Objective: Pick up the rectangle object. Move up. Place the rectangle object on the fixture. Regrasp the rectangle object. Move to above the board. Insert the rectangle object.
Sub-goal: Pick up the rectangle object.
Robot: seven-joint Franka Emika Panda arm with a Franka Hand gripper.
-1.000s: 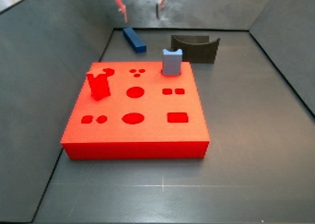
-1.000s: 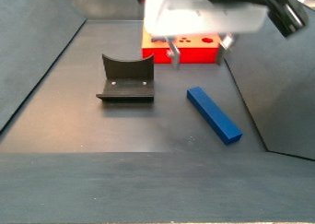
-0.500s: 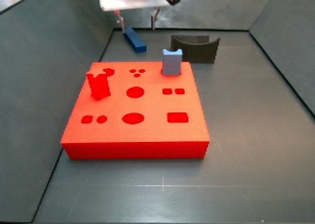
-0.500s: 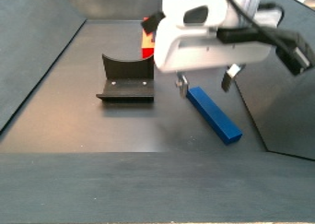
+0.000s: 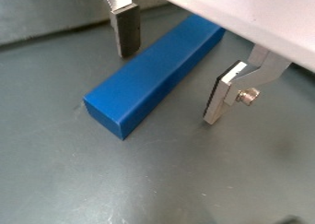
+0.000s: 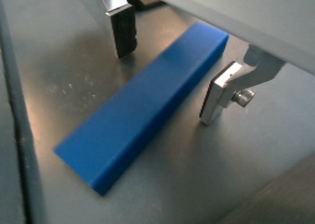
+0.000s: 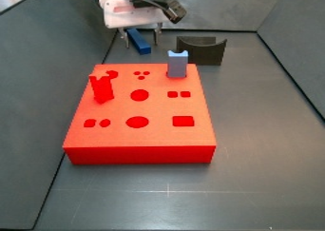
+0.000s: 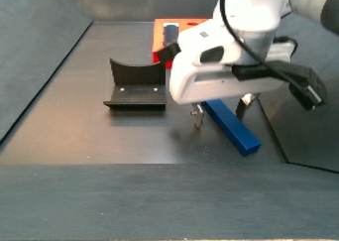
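The rectangle object, a long blue bar (image 5: pixel 157 73), lies flat on the grey floor between my open fingers; it also shows in a wrist view (image 6: pixel 145 104) and in both side views (image 8: pixel 233 128) (image 7: pixel 137 41). My gripper (image 5: pixel 170 76) is low around the bar, one finger (image 5: pixel 125 29) on each side, jaws apart and not touching it; it also shows in a wrist view (image 6: pixel 168 73) and in side views (image 8: pixel 220 110) (image 7: pixel 137 28). The dark fixture (image 8: pixel 135 86) (image 7: pixel 203 48) stands beside it. The red board (image 7: pixel 137 111) lies farther off.
A grey-blue peg (image 7: pixel 178 63) with a notched top stands in the board, and a red upright peg (image 7: pixel 102 86) is on it. Grey bin walls (image 8: pixel 40 76) (image 8: pixel 294 116) rise close around the floor, one just beside the bar.
My gripper has come down from high above the floor and now straddles the blue bar. The bar, fixture and board have not moved.
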